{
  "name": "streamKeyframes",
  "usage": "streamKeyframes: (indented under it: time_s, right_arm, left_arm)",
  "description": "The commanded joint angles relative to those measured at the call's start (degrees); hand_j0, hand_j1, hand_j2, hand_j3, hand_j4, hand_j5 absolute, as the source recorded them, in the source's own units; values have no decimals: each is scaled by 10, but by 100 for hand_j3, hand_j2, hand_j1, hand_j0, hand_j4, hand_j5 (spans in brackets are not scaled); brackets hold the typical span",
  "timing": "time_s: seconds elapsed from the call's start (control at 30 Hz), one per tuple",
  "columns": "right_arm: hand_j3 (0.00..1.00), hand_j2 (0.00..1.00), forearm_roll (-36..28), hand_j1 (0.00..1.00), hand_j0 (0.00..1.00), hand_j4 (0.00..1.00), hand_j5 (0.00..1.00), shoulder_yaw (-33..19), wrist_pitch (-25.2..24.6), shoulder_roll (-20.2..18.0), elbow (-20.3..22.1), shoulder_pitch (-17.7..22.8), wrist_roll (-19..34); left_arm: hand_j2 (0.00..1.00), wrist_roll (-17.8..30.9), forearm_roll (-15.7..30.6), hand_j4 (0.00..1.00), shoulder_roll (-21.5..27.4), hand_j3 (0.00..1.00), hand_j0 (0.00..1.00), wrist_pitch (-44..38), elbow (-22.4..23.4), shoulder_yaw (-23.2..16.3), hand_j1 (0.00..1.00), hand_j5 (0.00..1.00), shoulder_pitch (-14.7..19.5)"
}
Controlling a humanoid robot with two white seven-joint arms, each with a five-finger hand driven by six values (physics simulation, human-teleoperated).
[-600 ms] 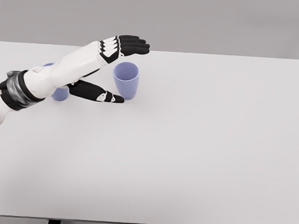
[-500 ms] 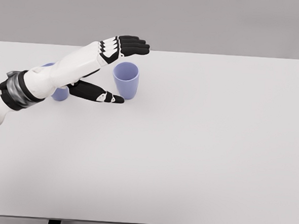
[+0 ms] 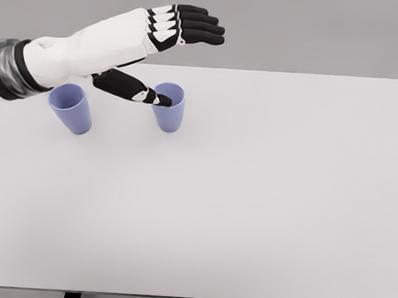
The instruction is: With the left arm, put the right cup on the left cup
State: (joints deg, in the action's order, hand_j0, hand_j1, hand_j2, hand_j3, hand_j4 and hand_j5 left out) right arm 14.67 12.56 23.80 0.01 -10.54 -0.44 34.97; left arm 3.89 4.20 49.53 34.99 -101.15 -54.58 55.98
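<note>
Two light blue cups stand upright on the white table (image 3: 250,193). The right cup (image 3: 171,112) sits near the middle left, and the left cup (image 3: 72,109) is further left. My left hand (image 3: 184,57) hovers above the right cup with its black fingers (image 3: 199,27) stretched out flat and the thumb (image 3: 132,87) reaching down across the cup's rim. The hand is open and holds nothing. The thumb covers part of the right cup's rim. The white left forearm (image 3: 90,48) passes above the left cup without touching it.
The table's far edge (image 3: 291,73) runs just behind the cups, with a grey wall beyond. Two dark table legs (image 3: 71,297) show at the bottom edge.
My left arm has risen and lifted away from the table, uncovering the left cup. The hand now sits higher, above the right cup. Both cups stayed in place.
</note>
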Motion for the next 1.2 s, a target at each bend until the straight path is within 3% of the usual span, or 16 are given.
streamKeyframes:
  time_s: [0.0, 0.1, 0.17, 0.23, 0.37, 0.53, 0.63, 0.7, 0.8, 0.9, 1.0, 1.07, 1.17]
  right_arm:
    - [100, 100, 1, 100, 100, 100, 100, -1, 1, 0, 0, 0, 0]
    - [100, 100, 1, 100, 100, 100, 100, 0, 1, 0, 0, 0, 0]
    - [100, 100, 1, 100, 100, 100, 100, 0, 1, 0, 0, 0, 0]
    - [100, 100, 1, 100, 100, 100, 100, 0, 1, 0, 0, 0, 0]
    - [100, 100, 1, 100, 100, 100, 100, 0, 1, 0, 0, 0, 0]
    - [100, 100, 1, 100, 100, 100, 100, 0, 1, 0, 0, 0, 0]
    - [100, 100, 1, 100, 100, 100, 100, 0, 1, 0, 0, 0, 0]
    - [100, 100, 1, 100, 100, 100, 100, 0, 1, 0, 0, 0, 0]
    - [100, 100, 1, 100, 100, 100, 100, 0, 1, 0, 0, 0, 0]
    - [100, 100, 1, 100, 100, 100, 100, 0, 1, 0, 0, 0, 0]
    - [100, 100, 1, 100, 100, 100, 100, 0, 1, 0, 0, 0, 0]
    - [100, 100, 1, 100, 100, 100, 100, 0, 1, 0, 0, 0, 0]
    - [100, 100, 1, 100, 100, 100, 100, -1, 1, 0, 0, 0, 0]
  left_arm:
    - [100, 1, 34, 100, 29, 100, 100, 0, 1, -114, 100, 100, 5]
    - [100, 1, 46, 100, 52, 100, 100, 0, 1, -200, 100, 100, 69]
    - [100, 4, 81, 100, 78, 100, 100, 0, 1, -277, 100, 100, 134]
    - [100, 4, 92, 100, 76, 100, 100, 0, 1, -310, 100, 100, 176]
    - [100, 4, 102, 100, 60, 100, 100, 0, 1, -244, 100, 100, 145]
    - [100, 4, 93, 100, 57, 100, 100, 0, 0, -244, 100, 100, 145]
    - [100, -2, 41, 100, 55, 100, 100, 0, 1, -243, 100, 100, 145]
    - [100, 4, 39, 100, 54, 100, 100, 0, 0, -222, 100, 100, 150]
    - [100, 74, 40, 100, 40, 100, 100, 0, 0, -200, 100, 100, 151]
    - [100, 193, 41, 100, 2, 100, 100, -17, 0, -185, 100, 100, 150]
    - [100, 197, 42, 100, -1, 100, 100, -60, 1, -186, 100, 100, 151]
    - [100, 196, 75, 100, 0, 100, 100, -63, 1, -188, 100, 100, 151]
    - [100, 220, 65, 100, -5, 100, 100, -127, 1, -188, 100, 100, 167]
